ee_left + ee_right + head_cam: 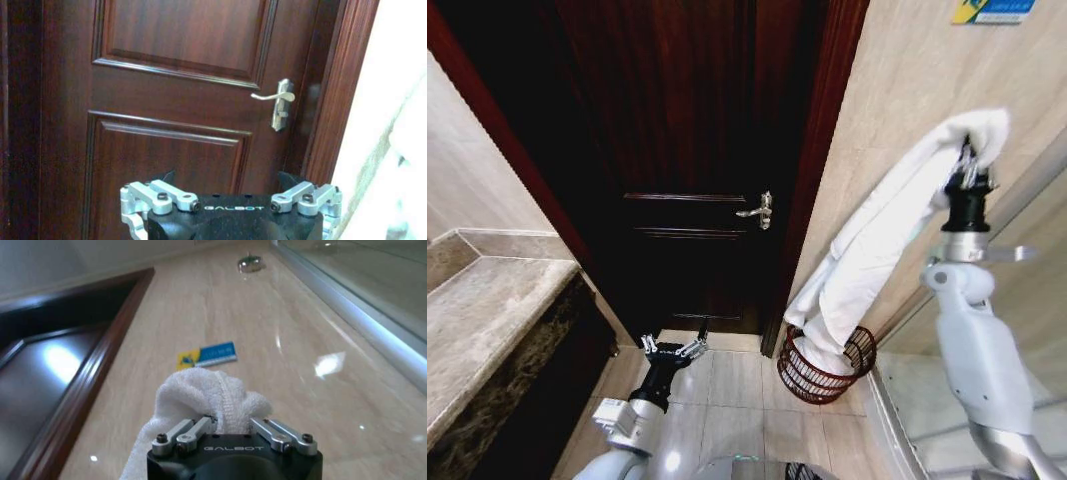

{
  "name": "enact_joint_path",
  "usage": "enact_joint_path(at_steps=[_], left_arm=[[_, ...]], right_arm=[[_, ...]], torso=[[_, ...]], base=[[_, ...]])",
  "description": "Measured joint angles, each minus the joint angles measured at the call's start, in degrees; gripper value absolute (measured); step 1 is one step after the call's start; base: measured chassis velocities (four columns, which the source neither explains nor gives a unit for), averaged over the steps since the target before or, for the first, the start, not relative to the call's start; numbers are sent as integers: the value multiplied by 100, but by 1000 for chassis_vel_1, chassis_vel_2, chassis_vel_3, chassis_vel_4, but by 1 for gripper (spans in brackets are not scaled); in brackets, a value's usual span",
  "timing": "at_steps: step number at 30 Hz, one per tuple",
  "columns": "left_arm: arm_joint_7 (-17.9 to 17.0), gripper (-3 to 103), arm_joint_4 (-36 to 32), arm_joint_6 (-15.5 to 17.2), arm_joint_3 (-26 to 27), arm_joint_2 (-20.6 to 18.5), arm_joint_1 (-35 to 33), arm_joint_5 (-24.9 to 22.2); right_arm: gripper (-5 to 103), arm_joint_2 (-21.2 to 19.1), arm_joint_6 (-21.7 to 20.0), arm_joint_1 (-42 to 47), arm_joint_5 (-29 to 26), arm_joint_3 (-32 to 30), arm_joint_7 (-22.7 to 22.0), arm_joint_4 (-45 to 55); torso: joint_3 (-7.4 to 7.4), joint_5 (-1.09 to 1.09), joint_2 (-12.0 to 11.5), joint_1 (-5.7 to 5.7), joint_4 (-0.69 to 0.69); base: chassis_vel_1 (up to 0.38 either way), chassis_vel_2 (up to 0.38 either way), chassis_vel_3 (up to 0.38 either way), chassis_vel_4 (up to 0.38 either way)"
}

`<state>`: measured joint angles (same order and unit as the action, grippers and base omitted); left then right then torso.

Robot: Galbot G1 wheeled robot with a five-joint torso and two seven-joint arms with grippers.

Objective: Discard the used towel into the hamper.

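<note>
Right pincer: I hold it high, clamped on the towel.
Left pincer: spread wide, empty, low.
Risk: letting go now, the towel's bulk may drape outside the hamper.

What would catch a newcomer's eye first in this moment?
The white towel hangs in a long drape from the raised right gripper at right, its lower end reaching into the hamper on the floor. Behind stands the dark wooden door; the left gripper waits low, open.
</note>
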<state>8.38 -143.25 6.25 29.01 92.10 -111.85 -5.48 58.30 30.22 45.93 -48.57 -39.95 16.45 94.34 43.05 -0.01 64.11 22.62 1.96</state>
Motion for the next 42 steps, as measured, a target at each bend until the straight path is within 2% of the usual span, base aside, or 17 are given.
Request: enact_joint_path(at_steps=[18, 24, 42], left_arm=[[0, 100, 0, 0, 0, 0, 0, 0], [0, 100, 0, 0, 0, 0, 0, 0], [0, 100, 0, 0, 0, 0, 0, 0]], right_arm=[[13, 438, 516, 1267, 420, -395, 456, -209], [13, 599, 802, 1474, 786, -488, 563, -552], [13, 960, 1266, 1557, 1150, -179, 894, -1578]], torso=[[0, 0, 0, 0, 0], [0, 1, 0, 0, -1], [0, 0, 0, 0, 0]], base=[[0, 0, 0, 0], [0, 0, 0, 0], [0, 0, 0, 0]])
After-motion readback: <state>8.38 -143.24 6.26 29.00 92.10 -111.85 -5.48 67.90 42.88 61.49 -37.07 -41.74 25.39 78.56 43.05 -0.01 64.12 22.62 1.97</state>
